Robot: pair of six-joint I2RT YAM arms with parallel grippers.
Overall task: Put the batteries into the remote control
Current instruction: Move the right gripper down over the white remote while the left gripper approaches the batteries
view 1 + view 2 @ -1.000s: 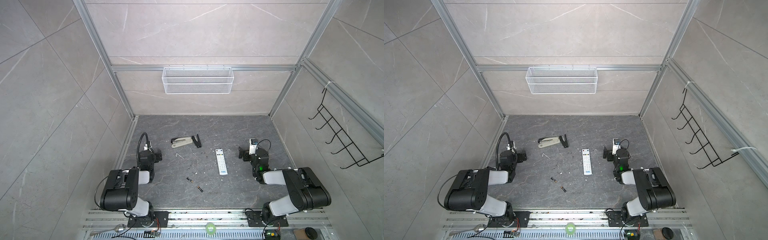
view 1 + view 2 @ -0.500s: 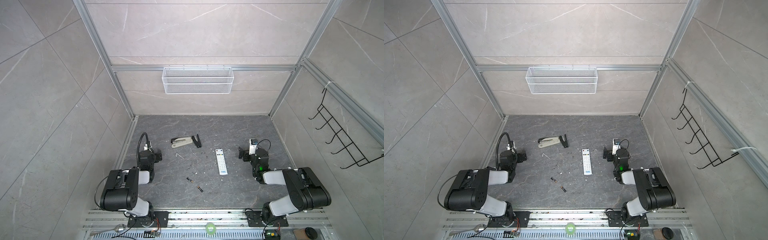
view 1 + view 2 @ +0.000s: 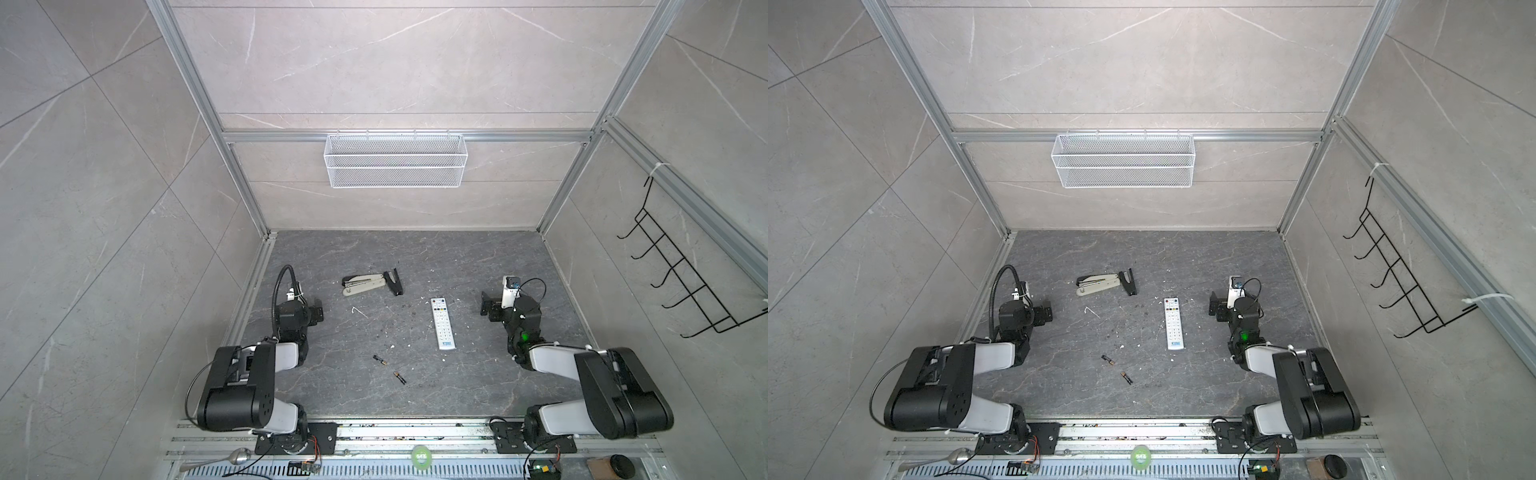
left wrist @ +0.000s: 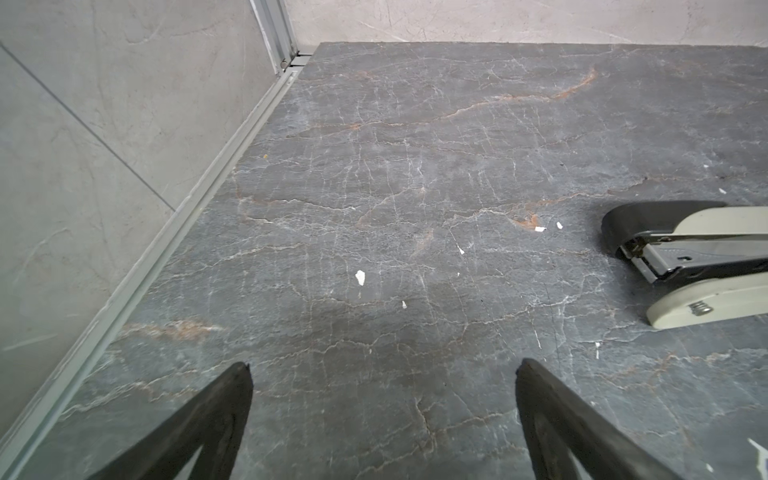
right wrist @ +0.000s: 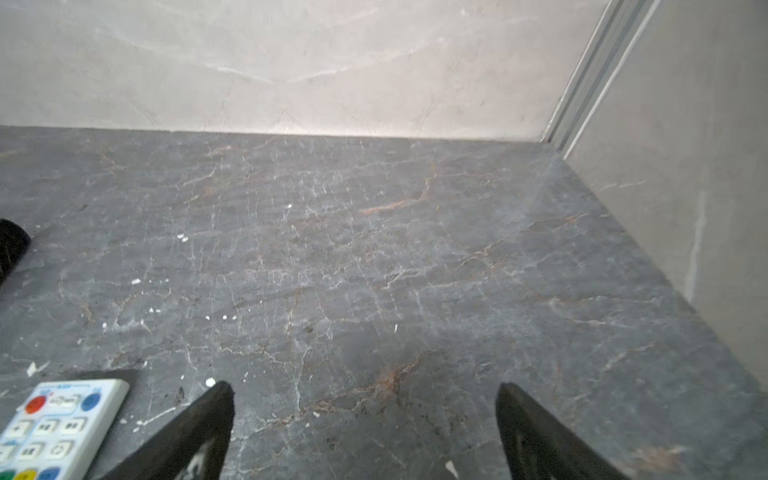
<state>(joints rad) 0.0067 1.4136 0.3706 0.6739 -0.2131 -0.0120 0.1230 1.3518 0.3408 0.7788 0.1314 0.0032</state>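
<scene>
The dark stone counter [image 3: 415, 257] fills the cell floor, with a white wire basket [image 3: 395, 166] hung on the back wall above it. The left fingers [image 4: 216, 415] stand wide apart over bare counter and hold nothing. The right fingers [image 5: 199, 428] are equally spread and empty. A beige-and-black stapler [image 3: 363, 283] lies towards the back, left of centre. The remote control [image 3: 442, 323] lies buttons up, right of centre, near the right fingers and not touching them. The batteries [image 3: 379, 360] lie loose nearer the front, slightly apart, left of the remote control.
</scene>
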